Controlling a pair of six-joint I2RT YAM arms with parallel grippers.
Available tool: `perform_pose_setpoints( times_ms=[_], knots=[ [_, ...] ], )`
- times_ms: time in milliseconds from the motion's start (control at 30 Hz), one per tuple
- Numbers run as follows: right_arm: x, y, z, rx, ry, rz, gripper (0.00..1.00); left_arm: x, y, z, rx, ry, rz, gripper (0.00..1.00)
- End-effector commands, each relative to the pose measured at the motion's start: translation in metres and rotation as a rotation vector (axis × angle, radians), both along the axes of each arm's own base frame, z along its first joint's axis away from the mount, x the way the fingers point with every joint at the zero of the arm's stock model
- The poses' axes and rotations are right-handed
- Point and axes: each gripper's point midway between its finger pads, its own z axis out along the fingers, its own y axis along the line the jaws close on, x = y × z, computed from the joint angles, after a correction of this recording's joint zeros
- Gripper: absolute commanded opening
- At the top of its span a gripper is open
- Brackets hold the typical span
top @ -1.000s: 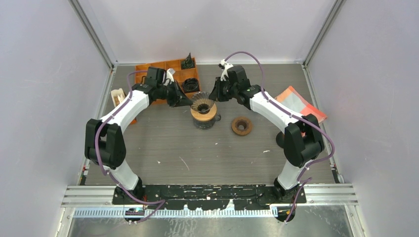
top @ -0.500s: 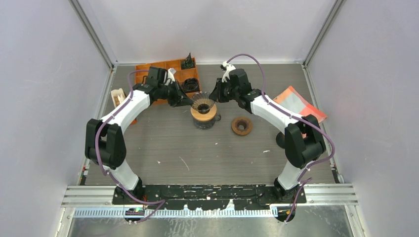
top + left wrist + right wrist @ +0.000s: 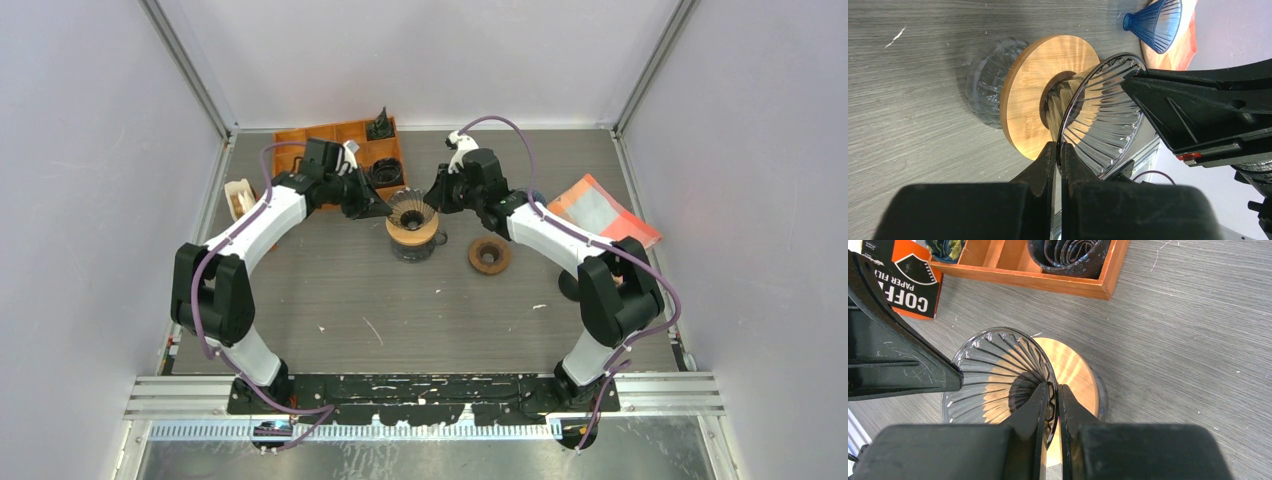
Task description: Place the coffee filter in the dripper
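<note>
Top view: your left gripper (image 3: 384, 207) and right gripper (image 3: 433, 197) meet at opposite sides of the dripper (image 3: 411, 211), which stands mid-table on its glass server (image 3: 411, 249); no filter shows in the cone. Left wrist: your fingers are pinched narrow on the dripper's rim; the ribbed glass inside is bare. Right wrist: the same narrow pinch on the opposite rim; the paper-filter box (image 3: 902, 282) lies just beside the wooden tray (image 3: 1048, 281), apart from both hands. Judgement: you are steadying the dripper, filter not yet fetched; next, free one hand for the box and let go with the other too.

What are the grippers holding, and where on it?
Both pinch the rim of the ribbed clear glass dripper: left gripper one side, right gripper opposite.
</note>
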Motion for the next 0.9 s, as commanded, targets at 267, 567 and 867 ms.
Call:
perform_pose_setpoints(
  times_ms=[267,567,867],
  knots=[
    [-0.047,0.001,-0.04,-0.126,0.157,0.089,0.1,-0.014,-0.008,-0.011,0.095,0.004,-0.051,0.05],
    [-0.029,0.002,0.015,-0.097,0.026,0.061,0.29,0.003,-0.007,0.022,0.096,-0.081,-0.017,0.19],
    [-0.015,0.005,0.058,-0.063,-0.059,0.044,0.49,0.015,-0.005,0.053,0.096,-0.154,0.008,0.48]
  ],
)
